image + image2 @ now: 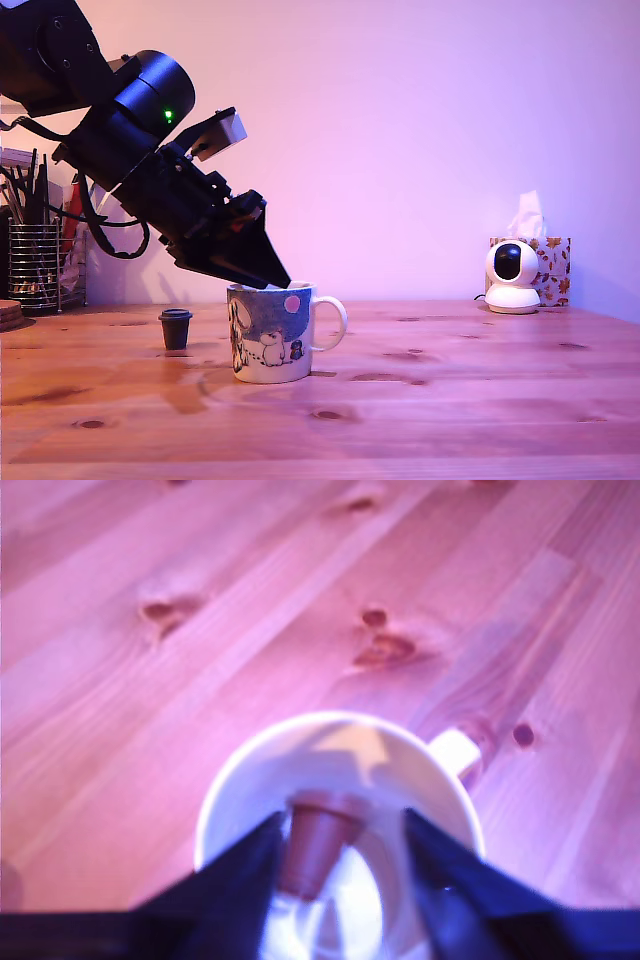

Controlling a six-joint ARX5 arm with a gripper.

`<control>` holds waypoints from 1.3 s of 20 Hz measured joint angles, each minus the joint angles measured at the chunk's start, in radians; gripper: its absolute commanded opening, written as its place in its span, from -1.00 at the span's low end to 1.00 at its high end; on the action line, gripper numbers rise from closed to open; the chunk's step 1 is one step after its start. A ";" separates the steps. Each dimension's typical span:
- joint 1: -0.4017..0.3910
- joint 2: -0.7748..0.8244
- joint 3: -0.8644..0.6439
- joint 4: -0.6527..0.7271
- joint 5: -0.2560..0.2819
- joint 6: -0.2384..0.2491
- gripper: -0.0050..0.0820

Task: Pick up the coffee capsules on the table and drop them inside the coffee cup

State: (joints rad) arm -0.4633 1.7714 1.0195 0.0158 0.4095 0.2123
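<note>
Wrist view: brown capsule shows within the outline of the coffee cup mouth; fingers look spread, right one clear of the pod, whether the left touches it we cannot tell. Step, as we judge: drop of pod 1. Next: clear the cup, go for the dark capsule, upright just beside the cup on the exterior view's left. Gripper tips at cup rim. Desk: knotty reddish planks. Room beyond cup: plain wall, small white camera, tissue box, wire pen holder.

A home desk is suggested: a plank bench against a plain wall, with tissue box, small security camera and wire pen holder.
</note>
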 measured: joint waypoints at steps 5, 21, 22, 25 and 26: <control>-0.002 0.000 0.000 0.006 -0.023 0.000 0.29; -0.002 -0.097 0.000 -0.075 -0.043 0.000 -0.94; 0.000 -0.102 0.000 -0.087 -0.058 -0.008 -0.94; 0.016 -0.109 0.000 -0.126 -0.114 -0.045 -0.94; 0.027 -0.114 0.000 -0.126 -0.124 -0.076 -0.94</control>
State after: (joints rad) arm -0.4362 1.6577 1.0195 -0.1104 0.2855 0.1364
